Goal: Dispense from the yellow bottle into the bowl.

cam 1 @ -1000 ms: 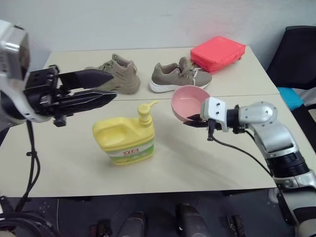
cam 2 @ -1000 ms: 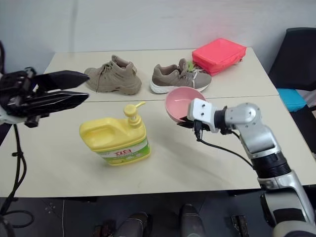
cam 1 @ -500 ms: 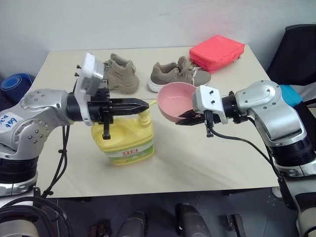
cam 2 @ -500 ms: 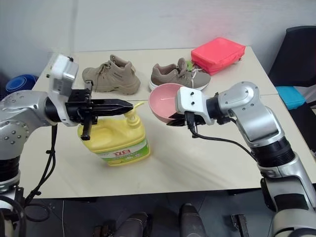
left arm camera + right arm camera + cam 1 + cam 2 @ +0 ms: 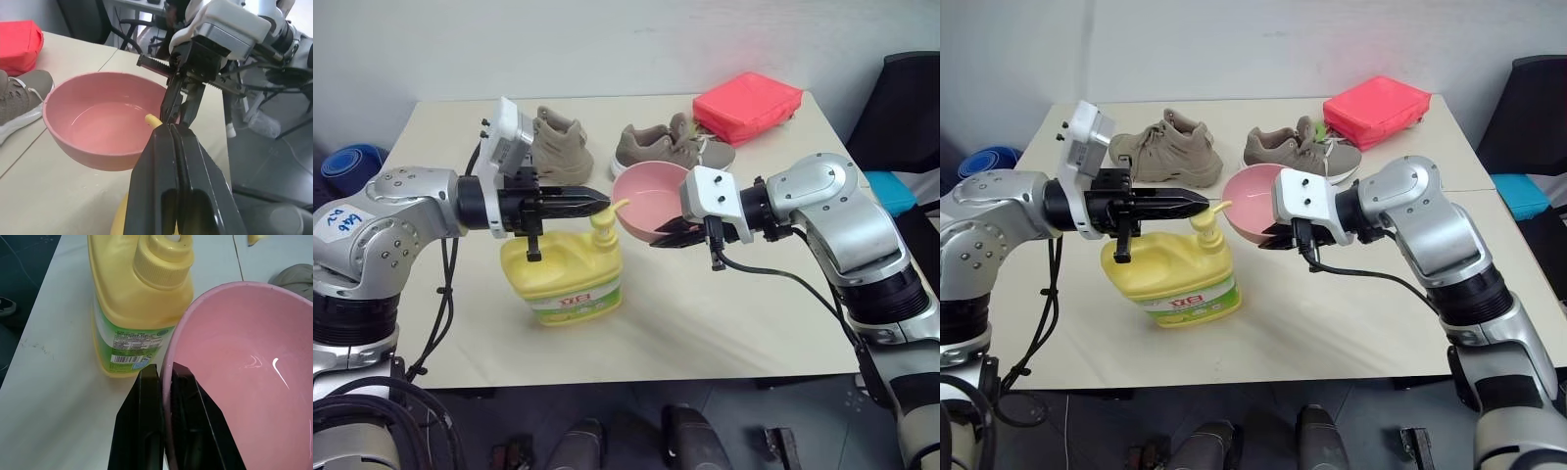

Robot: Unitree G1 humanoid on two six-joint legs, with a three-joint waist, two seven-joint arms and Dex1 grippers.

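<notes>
The yellow bottle point(image 5: 565, 282) stands upright on the table point(image 5: 734, 313), its pump top point(image 5: 604, 225) raised and its spout pointing at the bowl. My left gripper point(image 5: 599, 201) is shut and lies level just over the pump head; I cannot tell if it touches. My right gripper point(image 5: 664, 238) is shut on the near rim of the pink bowl point(image 5: 656, 201) and holds it off the table, right beside the spout. In the right wrist view the fingers point(image 5: 149, 396) pinch the bowl's wall point(image 5: 244, 367) next to the bottle point(image 5: 132, 318). The left wrist view shows the spout tip point(image 5: 151, 119) at the bowl's rim point(image 5: 105, 147).
Two tan shoes point(image 5: 558, 147) point(image 5: 671, 147) sit on the far half of the table, with a red pouch point(image 5: 747, 103) at the back right. A black chair point(image 5: 906, 108) stands off the right side and a blue object point(image 5: 347, 166) lies off the left.
My left gripper came in from the left, sank over the pump head and shut. My right gripper carried the bowl up and to the left, to the spout.
</notes>
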